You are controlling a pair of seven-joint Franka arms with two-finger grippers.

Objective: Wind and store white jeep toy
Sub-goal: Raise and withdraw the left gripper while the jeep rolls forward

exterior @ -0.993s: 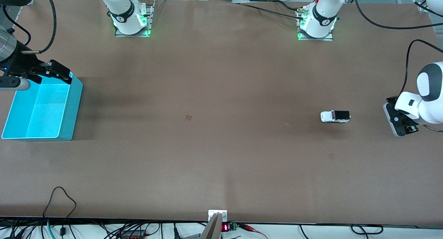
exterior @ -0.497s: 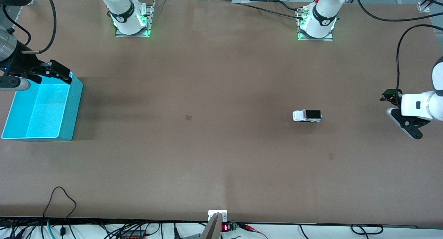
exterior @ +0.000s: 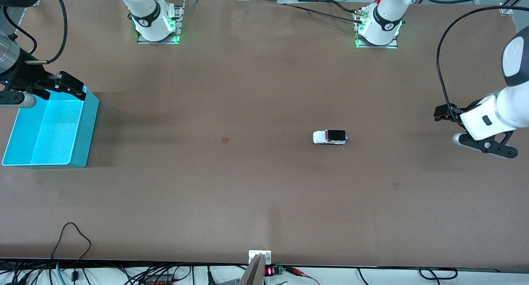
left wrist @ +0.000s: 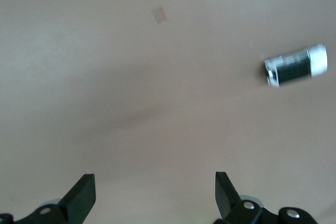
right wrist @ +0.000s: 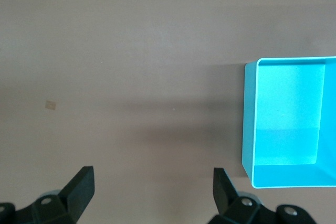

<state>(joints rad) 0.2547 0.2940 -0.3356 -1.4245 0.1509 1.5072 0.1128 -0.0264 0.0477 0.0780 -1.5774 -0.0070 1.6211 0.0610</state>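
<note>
The white jeep toy [exterior: 330, 137] stands alone on the table [exterior: 256, 194], toward the left arm's end. The left gripper [exterior: 475, 130] hangs released over that end, well apart from it. The right gripper [exterior: 62, 86] waits released above the blue bin [exterior: 89, 124].

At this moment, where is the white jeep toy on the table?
In the front view, the white jeep toy stands alone on the bare table, toward the left arm's end, between the open left gripper and the blue bin.
</note>
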